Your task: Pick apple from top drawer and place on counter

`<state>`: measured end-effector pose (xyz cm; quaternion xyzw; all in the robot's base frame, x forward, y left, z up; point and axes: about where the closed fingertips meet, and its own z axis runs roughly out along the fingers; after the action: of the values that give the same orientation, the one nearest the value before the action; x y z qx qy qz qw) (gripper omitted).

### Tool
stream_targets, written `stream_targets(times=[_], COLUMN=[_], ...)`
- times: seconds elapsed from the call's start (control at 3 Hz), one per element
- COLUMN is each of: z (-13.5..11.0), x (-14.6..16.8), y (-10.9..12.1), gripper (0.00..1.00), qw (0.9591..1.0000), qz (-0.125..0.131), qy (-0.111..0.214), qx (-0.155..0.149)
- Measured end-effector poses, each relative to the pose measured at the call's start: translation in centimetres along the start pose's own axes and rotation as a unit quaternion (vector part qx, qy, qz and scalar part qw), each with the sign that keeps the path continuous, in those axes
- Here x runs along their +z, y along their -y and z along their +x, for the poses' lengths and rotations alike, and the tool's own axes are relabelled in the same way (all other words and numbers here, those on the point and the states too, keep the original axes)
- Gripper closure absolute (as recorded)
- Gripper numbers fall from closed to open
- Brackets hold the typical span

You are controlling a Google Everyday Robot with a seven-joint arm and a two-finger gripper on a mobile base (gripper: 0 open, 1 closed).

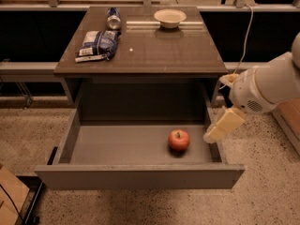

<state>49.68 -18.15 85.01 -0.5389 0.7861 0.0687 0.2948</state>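
Note:
The red apple (179, 139) lies on the floor of the open top drawer (117, 146), right of centre and near the front panel. The brown counter (154, 50) is the tabletop above the drawer. My gripper (213, 134), pale yellow, hangs from the white arm at the right. It points down and left, just over the drawer's right wall. It is to the right of the apple and apart from it, with nothing in it.
On the counter lie a blue snack bag (97, 45) at the left, a can (113, 18) on its side at the back, and a pale bowl (169, 18) at the back right. A cable (243, 36) hangs right of the cabinet. Speckled floor surrounds it.

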Motion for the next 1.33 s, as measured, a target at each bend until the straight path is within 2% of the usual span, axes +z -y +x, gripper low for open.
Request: stream_targets(times=[0.67, 1.0, 1.33], z=[-0.5, 0.0, 1.2], x=[9.0, 14.4, 17.7], y=[0.0, -0.9, -1.4], gripper=[0.00, 0.00, 0.00], qw=[0.9983, 0.9969, 0.9955], qz=[-0.037, -0.063, -0.080], qy=[0.042, 0.043, 0.039], qx=[0.018, 0.022, 0.033])
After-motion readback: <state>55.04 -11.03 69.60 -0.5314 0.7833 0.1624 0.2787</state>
